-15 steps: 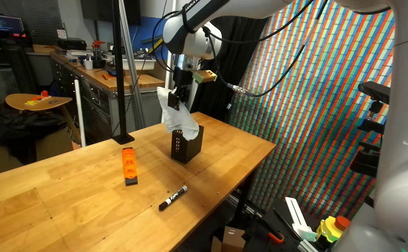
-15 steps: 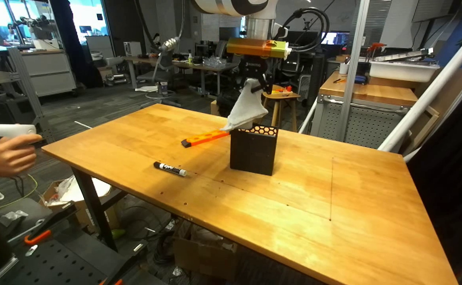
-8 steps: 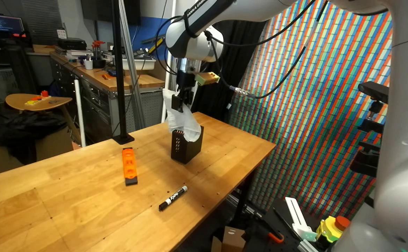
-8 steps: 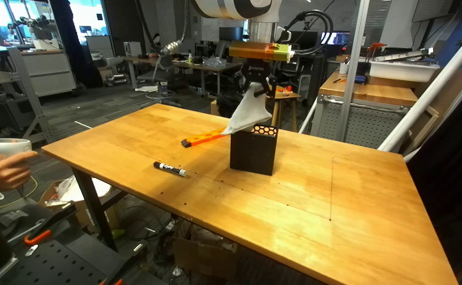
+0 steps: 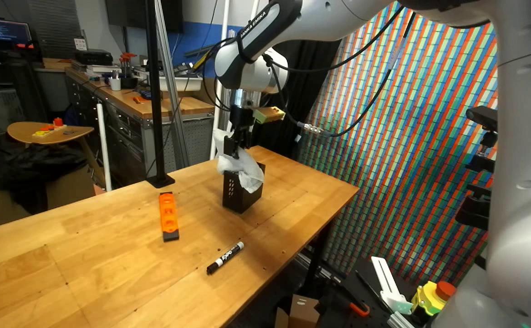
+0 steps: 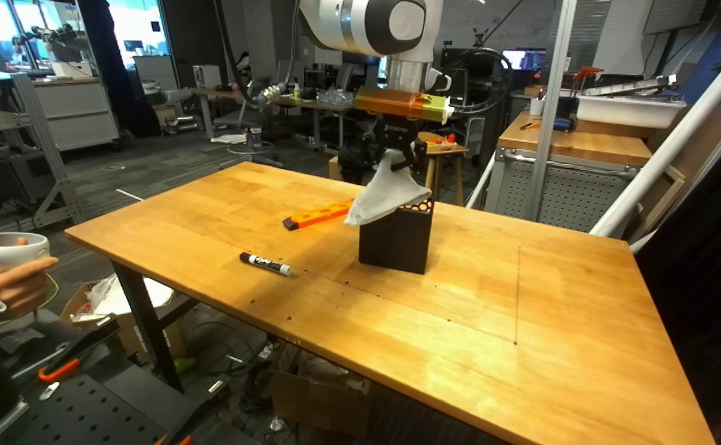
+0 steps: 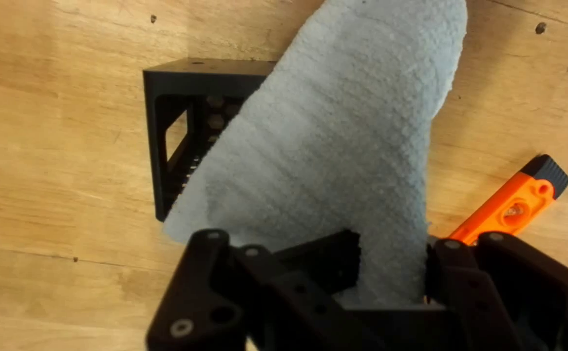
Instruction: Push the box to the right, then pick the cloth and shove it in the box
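Tool [image 7: 392, 268] pinched closed on the upper part of the whitish, draped, textured-fabric cloth [image 7: 332, 131], above the black, squarish, open-topped, perforated box [image 6: 396, 244], presumably to press it down inside. Cloth crosses the box's rim, partly overhanging its wall; tucking likely remains.

The wooden table [image 5: 110, 259] bears a black box [image 6: 394, 244], orange level [image 5: 169, 216] and marker [image 5: 225, 258].

White arm [image 5: 327, 23], black-banded, lettered EMIKA — black cables [image 5: 322, 71] — and a black gripper [image 7: 392, 267] with pale screws [image 7: 181, 327].
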Action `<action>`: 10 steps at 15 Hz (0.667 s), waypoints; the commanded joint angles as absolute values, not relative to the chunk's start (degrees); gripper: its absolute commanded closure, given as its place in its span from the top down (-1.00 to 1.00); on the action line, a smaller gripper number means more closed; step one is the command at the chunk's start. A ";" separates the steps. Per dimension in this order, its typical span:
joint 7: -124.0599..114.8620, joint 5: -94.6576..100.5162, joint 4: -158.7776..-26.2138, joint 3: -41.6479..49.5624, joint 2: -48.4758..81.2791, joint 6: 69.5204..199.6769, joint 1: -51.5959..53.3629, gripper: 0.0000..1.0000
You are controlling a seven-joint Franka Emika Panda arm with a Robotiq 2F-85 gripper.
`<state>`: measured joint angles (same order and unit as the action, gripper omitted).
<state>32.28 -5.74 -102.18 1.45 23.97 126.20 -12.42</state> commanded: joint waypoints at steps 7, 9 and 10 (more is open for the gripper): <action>33.30 -8.26 -102.26 0.58 24.66 126.14 -14.62 -0.02; 33.27 -8.25 -102.43 0.61 24.64 126.23 -14.62 0.25; 33.27 -8.25 -102.47 0.61 24.62 126.22 -14.64 0.42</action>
<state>32.33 -6.82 -102.39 1.40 25.01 126.20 -13.79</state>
